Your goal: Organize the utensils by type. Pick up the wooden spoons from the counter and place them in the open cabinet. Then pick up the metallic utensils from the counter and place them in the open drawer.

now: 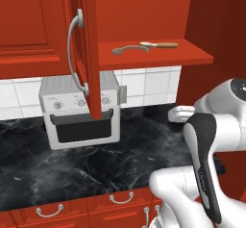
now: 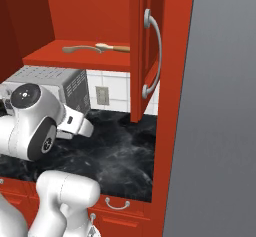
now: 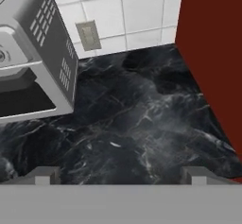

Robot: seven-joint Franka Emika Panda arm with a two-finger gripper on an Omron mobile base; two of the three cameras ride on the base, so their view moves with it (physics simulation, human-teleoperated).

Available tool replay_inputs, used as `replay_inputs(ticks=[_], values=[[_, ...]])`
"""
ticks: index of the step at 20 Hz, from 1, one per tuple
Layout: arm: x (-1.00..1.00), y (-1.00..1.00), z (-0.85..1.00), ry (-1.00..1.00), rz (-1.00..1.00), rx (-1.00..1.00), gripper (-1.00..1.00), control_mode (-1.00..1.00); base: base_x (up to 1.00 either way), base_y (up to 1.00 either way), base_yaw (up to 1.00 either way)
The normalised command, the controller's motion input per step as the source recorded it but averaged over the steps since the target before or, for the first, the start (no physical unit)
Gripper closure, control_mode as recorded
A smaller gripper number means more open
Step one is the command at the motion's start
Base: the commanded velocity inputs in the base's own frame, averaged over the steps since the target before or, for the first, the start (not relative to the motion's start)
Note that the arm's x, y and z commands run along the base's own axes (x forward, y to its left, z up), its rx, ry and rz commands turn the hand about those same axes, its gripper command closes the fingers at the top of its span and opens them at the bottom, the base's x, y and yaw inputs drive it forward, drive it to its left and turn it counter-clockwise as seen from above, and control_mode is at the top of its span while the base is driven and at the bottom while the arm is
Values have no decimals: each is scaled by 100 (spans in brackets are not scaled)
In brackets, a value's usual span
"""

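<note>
Left base view, upper middle: two spoons (image 1: 144, 46) lie on your cabinet shelf (image 1: 158, 57); hand (image 3: 120, 173) spread apart, holding nothing, over bare bench (image 3: 142, 124).

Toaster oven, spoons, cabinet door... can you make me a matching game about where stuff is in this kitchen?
Things:
1. Toaster oven
2. Two wooden spoons
3. Wall outlet
4. Cabinet door

Places or states:
A. On the white tile wall
B. Lying on the red cabinet shelf
C. Swung open, with a curved silver handle
D. Standing on the black counter

Pairs: 1-D, 2-B, 3-A, 4-C
</note>
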Motion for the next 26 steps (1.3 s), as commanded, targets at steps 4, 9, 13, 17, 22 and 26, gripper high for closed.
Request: replay_inputs(ticks=[4,9,13,17,22,26], values=[[0,0,-30,-11,-3,-4,-100,-100,0,0,0],[0,0,0,-1,0,0,-100,100,0,0,0],[0,0,0,0,0,0,-100,100,-56,0,0],[0,0,0,0,0,0,-100,100,-76,3,20],[0,0,0,0,0,0,-100,100,-60,1,90],[0,0,0,0,0,0,-100,100,-12,0,100]])
